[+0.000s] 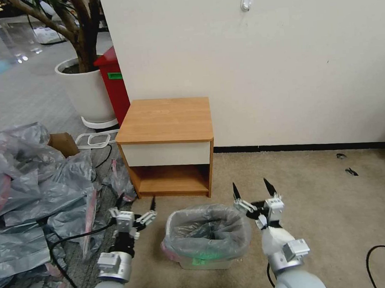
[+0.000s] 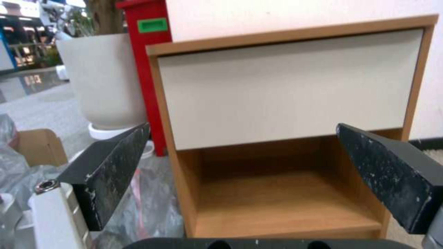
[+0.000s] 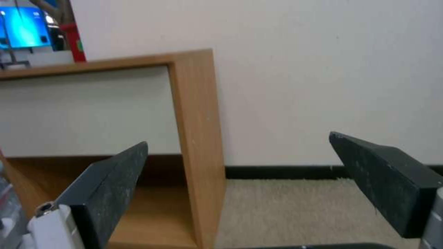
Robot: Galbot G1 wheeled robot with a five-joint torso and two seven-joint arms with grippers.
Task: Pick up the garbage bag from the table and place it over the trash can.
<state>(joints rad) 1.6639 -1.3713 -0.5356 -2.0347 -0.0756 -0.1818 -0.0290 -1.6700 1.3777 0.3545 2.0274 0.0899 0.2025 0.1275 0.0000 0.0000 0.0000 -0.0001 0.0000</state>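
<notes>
My left gripper (image 1: 138, 210) hangs low just left of the can (image 1: 206, 260), fingers spread wide w/ nothing between them. In the left wrist view the two dark fingers (image 2: 115, 166) stand far apart, framing the table (image 2: 286, 86): cream drawer front above, open shelf below. My right gripper (image 1: 252, 191) sits at the can's far right corner, just above and behind the rim, also wide open and empty; its black fingertips point up and toward the table. From the right wrist view the fingers (image 3: 110, 183) frame the table's right side panel (image 3: 196, 138), the wall and the carpet strip beside it.

The bag (image 1: 207, 229) is on the can, not in either gripper. Its grey crinkly plastic lines the inside and folds out over the rim all round; a bit of pink-red edge shows low on the can's left side. Bag lies between my two grippers: left one is beside it w/ a small gap, right one is v. close to its far right edge, can't tell if touching.

Can stands on the carpet directly in front of the table, near it but apart. Tabletop is bare. A heap of grey bags (image 1: 35, 182) covers the floor to my left, w/ a cardboard box (image 1: 64, 143) behind it. Red bin (image 1: 114, 85) and white plant pot (image 1: 86, 91) stand past the table's left side, by the wall.
</notes>
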